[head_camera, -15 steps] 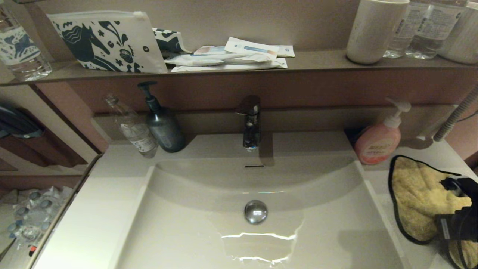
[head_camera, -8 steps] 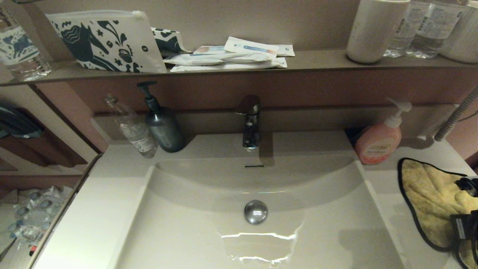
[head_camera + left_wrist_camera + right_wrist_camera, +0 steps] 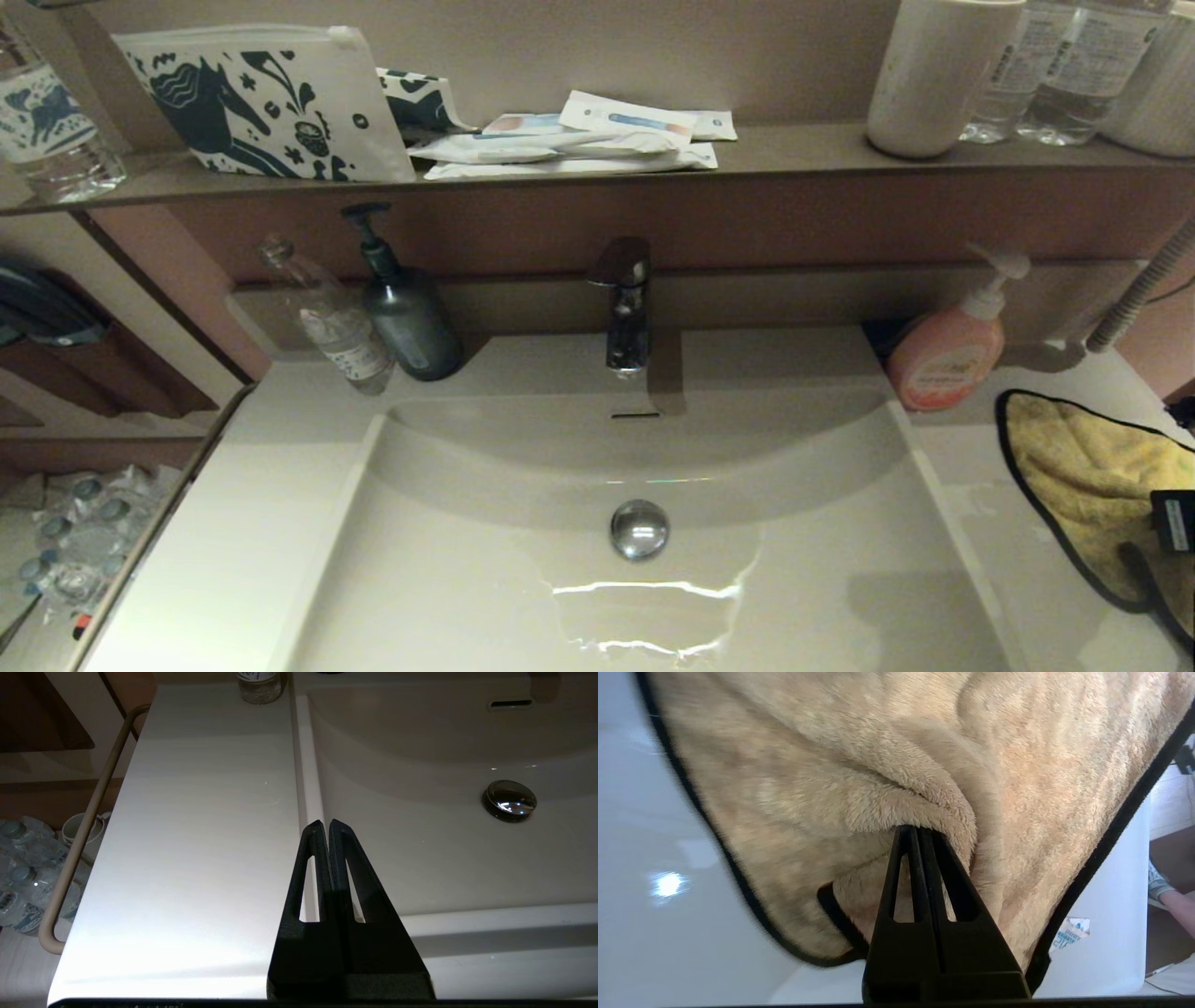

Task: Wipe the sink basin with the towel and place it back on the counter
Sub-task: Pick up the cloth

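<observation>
The fluffy mustard-yellow towel with black edging (image 3: 1092, 476) lies on the smooth off-white counter (image 3: 980, 523), right of the wide off-white sink basin (image 3: 448, 569). The right gripper (image 3: 917, 830), fingers pressed together, pushes into a towel fold. The left gripper (image 3: 325, 823), likewise pressed together and holding nothing, hovers over the basin's left rim.

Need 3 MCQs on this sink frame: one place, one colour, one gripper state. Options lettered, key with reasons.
1. Where does the fluffy mustard-yellow towel lie?
A. in the off-white sink basin
B. on the off-white counter to the robot's right of the basin
C. on the brown shelf

2. What colour is the pump bottle nearest the towel?
A. pink
B. dark grey
C. green

3. How is the right gripper?
A. wide open above the drain
B. shut and pushing into a towel fold
C. holding a bottle

Key: B, towel rests on the counter; A, the pink bottle stands just behind it; B, right wrist view shows the fingers together in the pile.
</observation>
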Controlling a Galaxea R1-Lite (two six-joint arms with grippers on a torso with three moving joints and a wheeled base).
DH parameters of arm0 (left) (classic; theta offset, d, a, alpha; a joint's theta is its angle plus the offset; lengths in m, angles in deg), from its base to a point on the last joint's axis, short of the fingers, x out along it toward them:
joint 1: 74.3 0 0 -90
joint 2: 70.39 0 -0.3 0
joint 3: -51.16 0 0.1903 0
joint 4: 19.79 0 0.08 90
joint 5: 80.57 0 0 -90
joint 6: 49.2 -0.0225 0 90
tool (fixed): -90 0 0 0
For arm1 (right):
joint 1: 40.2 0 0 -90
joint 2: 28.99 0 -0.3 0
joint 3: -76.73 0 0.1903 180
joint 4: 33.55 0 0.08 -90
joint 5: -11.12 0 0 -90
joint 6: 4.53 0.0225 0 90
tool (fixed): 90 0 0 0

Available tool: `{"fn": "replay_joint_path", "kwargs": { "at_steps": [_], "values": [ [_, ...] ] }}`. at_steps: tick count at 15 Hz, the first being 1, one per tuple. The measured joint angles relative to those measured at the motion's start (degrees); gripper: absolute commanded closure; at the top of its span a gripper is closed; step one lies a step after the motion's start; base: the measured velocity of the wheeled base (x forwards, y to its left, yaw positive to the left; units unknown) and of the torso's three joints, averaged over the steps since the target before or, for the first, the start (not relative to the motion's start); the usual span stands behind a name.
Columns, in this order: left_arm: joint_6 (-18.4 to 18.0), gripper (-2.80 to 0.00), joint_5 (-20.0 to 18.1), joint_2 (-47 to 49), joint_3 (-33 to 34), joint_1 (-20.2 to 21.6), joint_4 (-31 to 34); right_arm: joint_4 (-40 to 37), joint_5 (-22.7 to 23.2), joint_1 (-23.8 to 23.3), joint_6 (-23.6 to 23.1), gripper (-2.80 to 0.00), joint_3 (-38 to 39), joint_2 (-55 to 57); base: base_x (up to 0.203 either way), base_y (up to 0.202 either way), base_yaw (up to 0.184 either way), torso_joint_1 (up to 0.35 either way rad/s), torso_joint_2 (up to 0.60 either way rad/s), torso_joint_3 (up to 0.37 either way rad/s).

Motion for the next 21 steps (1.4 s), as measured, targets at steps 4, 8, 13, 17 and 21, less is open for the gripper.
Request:
{"fn": "replay_joint_path", "kwargs": {
  "at_steps": [4, 8, 13, 17, 21],
  "values": [
    [0.0, 0.00, 0.0, 0.0, 0.0, 0.0, 0.0, -0.5, -1.1, 0.7, 0.1, 0.00, -0.7, -1.0, 0.000, 0.000, 0.000, 0.000, 0.00, 0.000],
    [0.0, 0.00, 0.0, 0.0, 0.0, 0.0, 0.0, -2.7, -1.2, 3.1, 1.3, -2.80, -0.3, -2.9, 0.000, 0.000, 0.000, 0.000, 0.00, 0.000],
    [0.0, 0.00, 0.0, 0.0, 0.0, 0.0, 0.0, -8.4, -0.4, 8.2, 7.0, -2.80, -0.4, -6.2, 0.000, 0.000, 0.000, 0.000, 0.00, 0.000],
    [0.0, 0.00, 0.0, 0.0, 0.0, 0.0, 0.0, -12.8, -1.1, 7.5, 7.6, -2.80, -1.7, -8.6, 0.000, 0.000, 0.000, 0.000, 0.00, 0.000],
    [0.0, 0.00, 0.0, 0.0, 0.0, 0.0, 0.0, -14.6, -4.1, 3.1, 5.8, -2.80, -3.2, -8.1, 0.000, 0.000, 0.000, 0.000, 0.00, 0.000]
  ]
}}
